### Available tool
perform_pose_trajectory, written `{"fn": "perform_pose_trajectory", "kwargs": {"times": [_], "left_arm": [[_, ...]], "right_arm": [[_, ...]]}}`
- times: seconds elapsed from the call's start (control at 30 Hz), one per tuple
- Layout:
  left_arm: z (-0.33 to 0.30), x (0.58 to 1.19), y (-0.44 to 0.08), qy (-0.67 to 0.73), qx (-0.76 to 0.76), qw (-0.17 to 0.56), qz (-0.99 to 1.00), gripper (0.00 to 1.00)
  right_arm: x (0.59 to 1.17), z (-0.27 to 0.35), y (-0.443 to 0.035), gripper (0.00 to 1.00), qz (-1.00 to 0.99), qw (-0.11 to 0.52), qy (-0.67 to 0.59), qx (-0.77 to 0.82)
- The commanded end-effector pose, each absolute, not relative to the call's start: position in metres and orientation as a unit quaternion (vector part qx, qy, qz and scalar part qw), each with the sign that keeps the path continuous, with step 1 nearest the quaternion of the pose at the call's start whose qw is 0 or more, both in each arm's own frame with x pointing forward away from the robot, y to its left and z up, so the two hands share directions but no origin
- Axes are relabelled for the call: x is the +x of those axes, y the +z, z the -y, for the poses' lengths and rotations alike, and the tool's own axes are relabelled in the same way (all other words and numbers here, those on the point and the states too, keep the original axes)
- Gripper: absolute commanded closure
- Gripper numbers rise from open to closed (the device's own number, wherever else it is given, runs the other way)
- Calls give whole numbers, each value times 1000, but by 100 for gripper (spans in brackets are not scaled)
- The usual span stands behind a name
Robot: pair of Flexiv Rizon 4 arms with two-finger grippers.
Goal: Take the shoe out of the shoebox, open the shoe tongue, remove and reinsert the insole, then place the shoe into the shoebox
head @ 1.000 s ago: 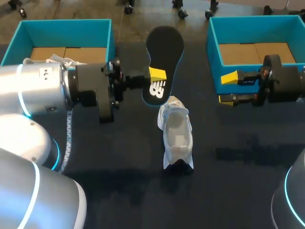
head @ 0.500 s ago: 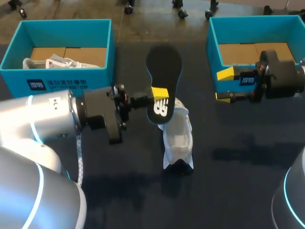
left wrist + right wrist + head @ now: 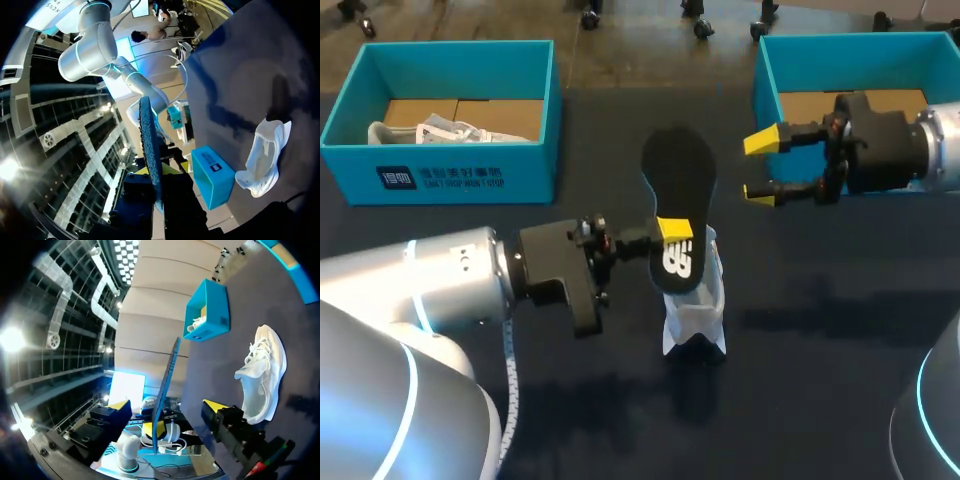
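Over the last second the left gripper, fingers clamped on the logo end of the black insole, has carried it toward 5 o'clock, so that end now overlaps the white shoe lying mid-table, which has not moved. The right gripper has swung toward 9 o'clock, away from the front of the right-hand shoebox. Its fingers are wide apart and it sits just short of the insole's 3 o'clock edge. I judge that the insole is out and reinsertion is starting, with the right arm coming to help guide it.
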State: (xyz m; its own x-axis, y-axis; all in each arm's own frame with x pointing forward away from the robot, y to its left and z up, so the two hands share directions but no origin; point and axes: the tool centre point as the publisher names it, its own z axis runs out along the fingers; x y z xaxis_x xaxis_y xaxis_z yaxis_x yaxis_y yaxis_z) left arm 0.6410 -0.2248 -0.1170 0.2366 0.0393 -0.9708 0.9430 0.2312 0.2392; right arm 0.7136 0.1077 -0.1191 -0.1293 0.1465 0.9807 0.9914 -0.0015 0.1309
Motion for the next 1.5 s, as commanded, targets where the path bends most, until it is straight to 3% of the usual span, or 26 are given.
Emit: {"fn": "perform_pose_trajectory", "kwargs": {"times": [0.03,0.17,0.73,0.8,0.87,0.9,0.97,1.13,1.17,1.2,1.23,1.3,1.33,1.37,1.5], "left_arm": [[251,648,-120,-367,495,613,-495,100],[264,650,-124,-359,512,613,-483,100],[290,654,-125,-345,529,622,-462,100],[290,653,-126,-345,531,621,-462,100],[289,653,-127,-345,531,621,-463,100],[289,653,-128,-345,531,620,-463,100],[289,653,-129,-343,531,620,-465,100],[288,653,-130,-342,535,616,-466,100],[287,653,-130,-343,536,616,-465,86],[285,653,-130,-343,537,615,-465,63],[283,653,-131,-343,537,614,-465,54],[280,654,-133,-342,541,609,-467,13],[280,654,-133,-342,541,609,-467,13],[273,656,-136,-340,544,605,-472,0],[261,660,-141,-320,553,605,-475,0]], "right_arm": [[710,-117,-120,37,562,424,-495,-510],[709,-123,-122,53,558,427,-499,-508],[706,-137,-127,60,547,432,-511,-503],[706,-137,-127,68,547,431,-512,-503],[706,-136,-127,84,547,430,-512,-503],[707,-136,-127,84,547,430,-512,-504],[708,-137,-127,100,549,431,-513,-500],[713,-136,-129,100,551,432,-513,-497],[714,-136,-129,100,551,432,-513,-496],[714,-136,-129,100,551,432,-513,-496],[715,-136,-130,100,552,432,-513,-496],[716,-135,-131,100,552,432,-512,-497],[716,-135,-131,100,552,432,-512,-497],[718,-134,-135,100,548,436,-511,-499],[719,-133,-139,100,544,441,-507,-502]]}}
